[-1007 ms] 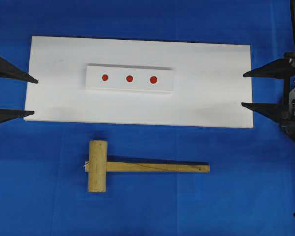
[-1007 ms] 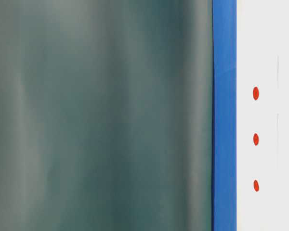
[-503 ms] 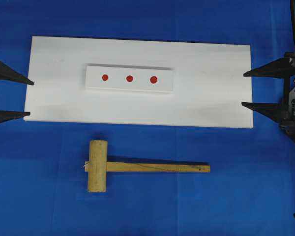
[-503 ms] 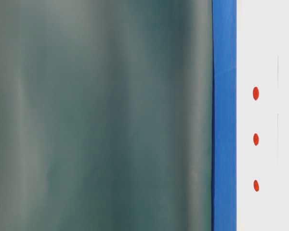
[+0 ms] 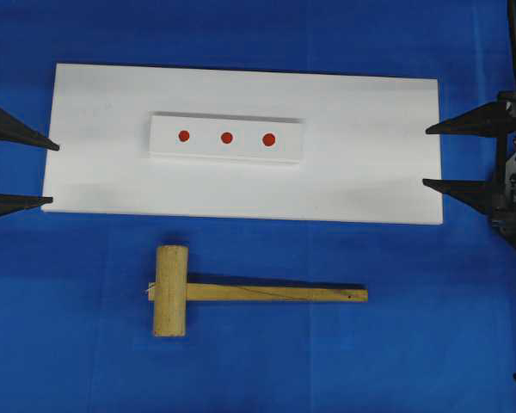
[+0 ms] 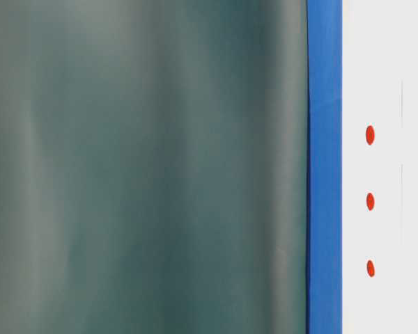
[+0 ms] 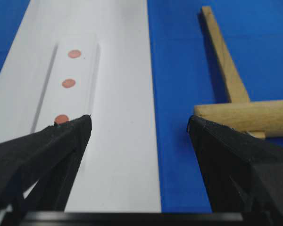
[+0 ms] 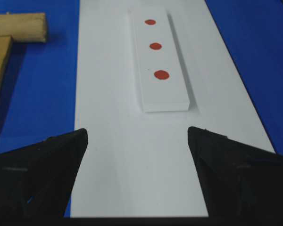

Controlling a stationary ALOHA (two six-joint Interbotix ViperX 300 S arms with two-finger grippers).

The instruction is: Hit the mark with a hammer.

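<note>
Three red dots are sitting in a row on one raised white strip (image 5: 226, 138): the mark (image 5: 227, 138) in the centre, a small end dot (image 5: 183, 135) at one side, a larger end dot (image 5: 269, 138) at the other. One white board (image 5: 370, 163) is lying under the strip. One wooden hammer (image 5: 241, 291) is lying beside the board. Two grippers are showing, left gripper (image 5: 50, 173) and right gripper (image 5: 426, 156), flanking the board's ends.

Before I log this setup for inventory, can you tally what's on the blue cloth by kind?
Red dots: 3 (middle one is the mark)
White strip: 1
White board: 1
Hammer: 1
Total: 6
</note>
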